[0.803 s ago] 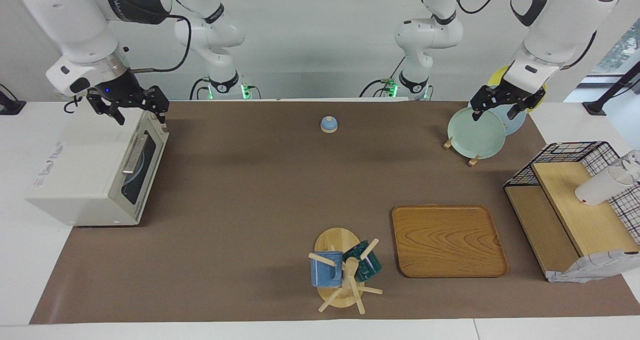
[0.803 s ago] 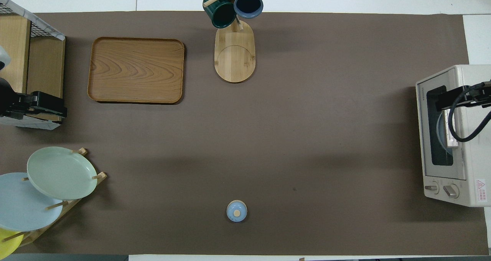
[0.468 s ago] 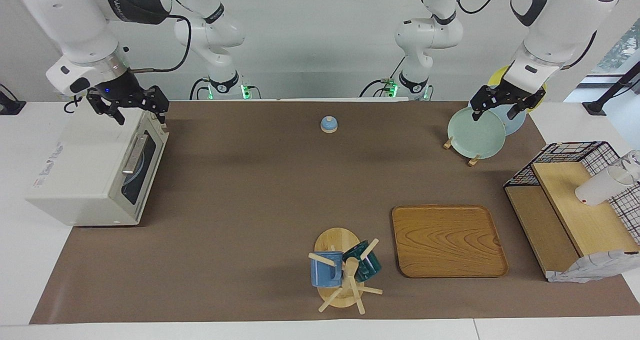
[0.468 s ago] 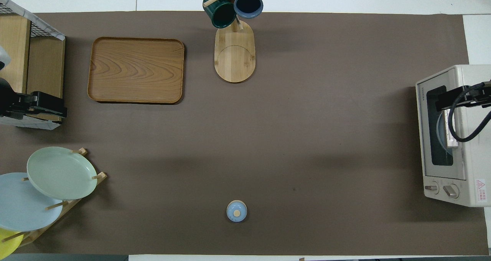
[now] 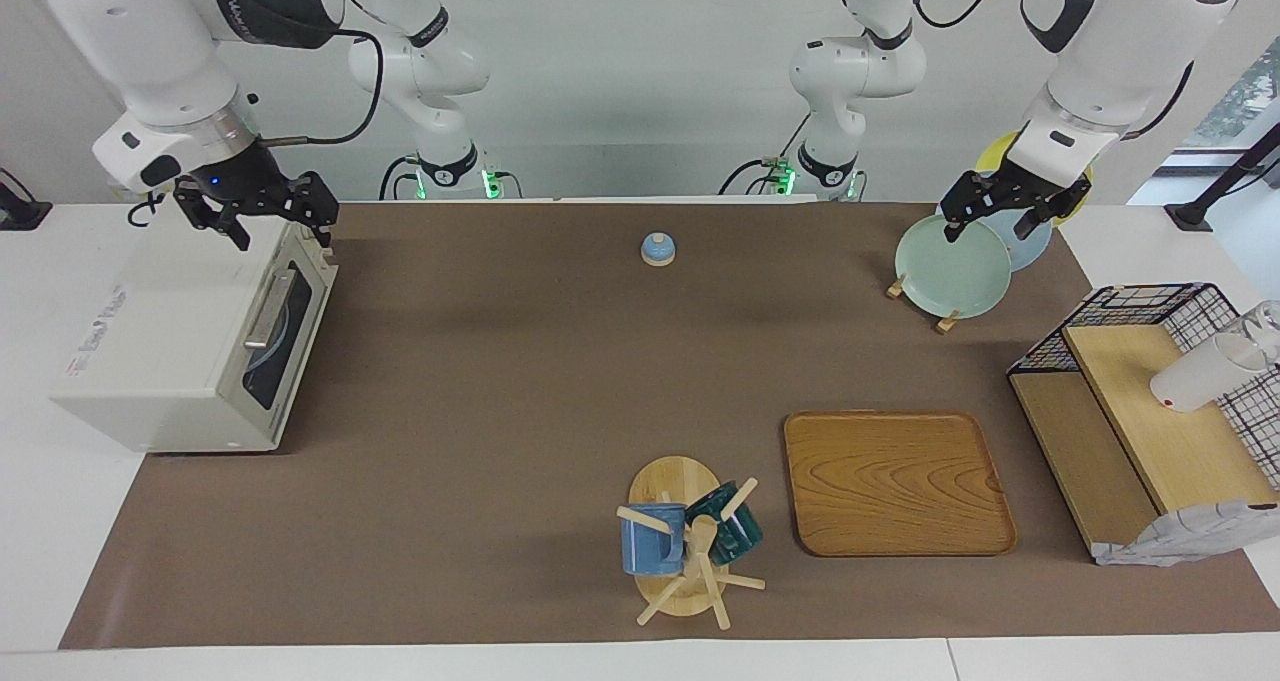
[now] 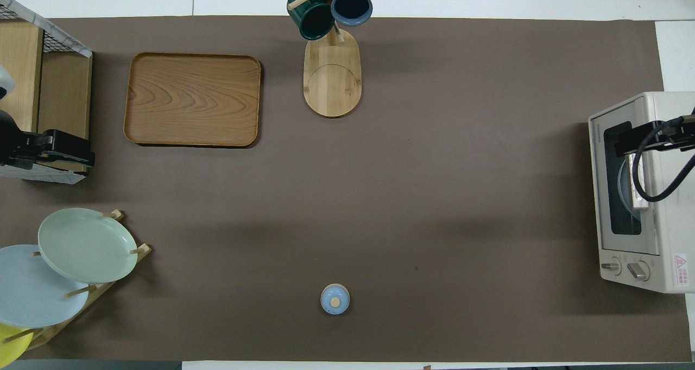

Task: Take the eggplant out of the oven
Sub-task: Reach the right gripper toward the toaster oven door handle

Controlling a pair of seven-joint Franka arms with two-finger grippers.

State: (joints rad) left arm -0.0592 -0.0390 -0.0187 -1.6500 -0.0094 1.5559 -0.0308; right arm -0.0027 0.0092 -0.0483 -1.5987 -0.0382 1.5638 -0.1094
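Observation:
The white oven stands at the right arm's end of the table with its glass door shut and the bar handle across it. Through the glass I make out only a pale round plate edge; the eggplant is hidden. My right gripper hangs open just above the oven's top edge, over the door's upper corner at the end closest to the robots, holding nothing. In the overhead view the oven shows with the gripper's dark links across its door. My left gripper waits open and empty above the plate rack.
A green plate and a blue plate stand in a rack at the left arm's end. A wire shelf beside it holds a white cup. A wooden tray, a mug tree and a small blue knobbed lid sit on the brown mat.
My right gripper has shifted very slightly over the oven's top edge, still open. The left arm and everything on the table have stayed put.

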